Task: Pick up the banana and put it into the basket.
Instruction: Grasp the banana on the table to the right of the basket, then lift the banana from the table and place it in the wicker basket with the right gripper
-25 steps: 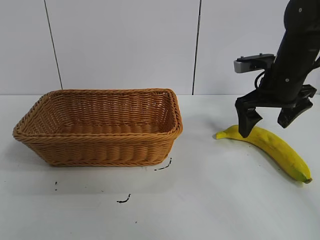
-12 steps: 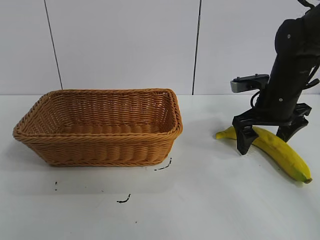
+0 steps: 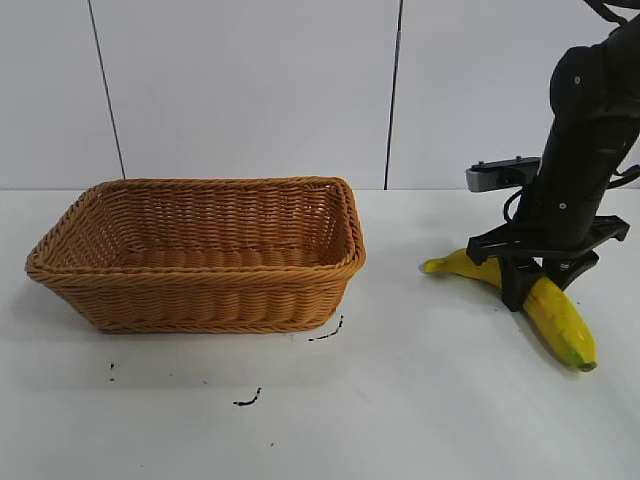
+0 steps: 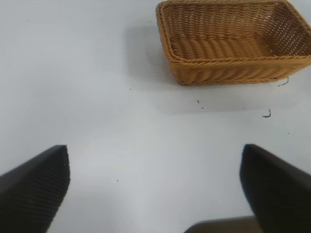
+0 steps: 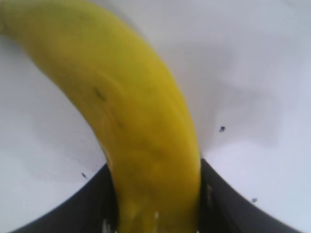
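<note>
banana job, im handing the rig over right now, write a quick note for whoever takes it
Right end effector: down at the table, shut on the banana near its middle; the banana still looks to be lying on the table.
Left end effector: open, idle over bare table, away from the work.
Basket: upright, to the banana's left, nothing in it.
Done: reach and grasp.
Left: lift the banana, carry it over the basket rim, release inside.

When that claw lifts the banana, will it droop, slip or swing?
The banana looks firm, so it probably won't droop. The right claw is shut around its middle, so both ends should hang fairly balanced, with perhaps a slight tilt. Its smooth, curved skin could let it twist or slide between the claw's fingers, and a hard squeeze might bruise it.
</note>
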Controlling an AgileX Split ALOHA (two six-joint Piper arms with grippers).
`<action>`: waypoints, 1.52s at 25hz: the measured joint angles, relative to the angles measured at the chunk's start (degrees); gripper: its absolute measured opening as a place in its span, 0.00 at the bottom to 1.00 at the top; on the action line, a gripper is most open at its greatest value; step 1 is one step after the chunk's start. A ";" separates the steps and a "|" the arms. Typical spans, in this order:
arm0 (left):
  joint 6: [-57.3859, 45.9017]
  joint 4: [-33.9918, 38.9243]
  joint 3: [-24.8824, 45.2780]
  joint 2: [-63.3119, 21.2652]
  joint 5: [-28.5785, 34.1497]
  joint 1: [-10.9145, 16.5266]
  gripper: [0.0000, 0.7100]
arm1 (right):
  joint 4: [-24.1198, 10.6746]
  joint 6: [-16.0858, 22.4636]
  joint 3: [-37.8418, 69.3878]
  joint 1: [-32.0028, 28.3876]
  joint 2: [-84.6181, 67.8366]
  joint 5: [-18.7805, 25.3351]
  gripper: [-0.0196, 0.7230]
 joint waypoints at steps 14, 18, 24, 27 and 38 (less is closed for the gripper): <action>0.00 0.00 0.00 0.00 0.00 0.00 0.97 | -0.73 -0.53 -3.33 0.00 -15.52 14.29 0.43; 0.00 0.00 0.00 0.00 0.00 0.00 0.97 | 1.29 -2.15 -8.71 1.41 -15.52 17.09 0.43; 0.00 0.00 0.00 0.00 0.00 0.00 0.97 | 1.97 -3.08 -19.66 8.36 -13.34 18.21 0.43; 0.00 0.00 0.00 0.00 0.00 0.00 0.97 | 1.89 -3.63 -27.61 12.65 -9.07 19.77 0.43; 0.00 0.00 0.00 0.00 0.00 0.00 0.97 | 1.21 -20.76 -43.09 29.02 2.69 10.68 0.43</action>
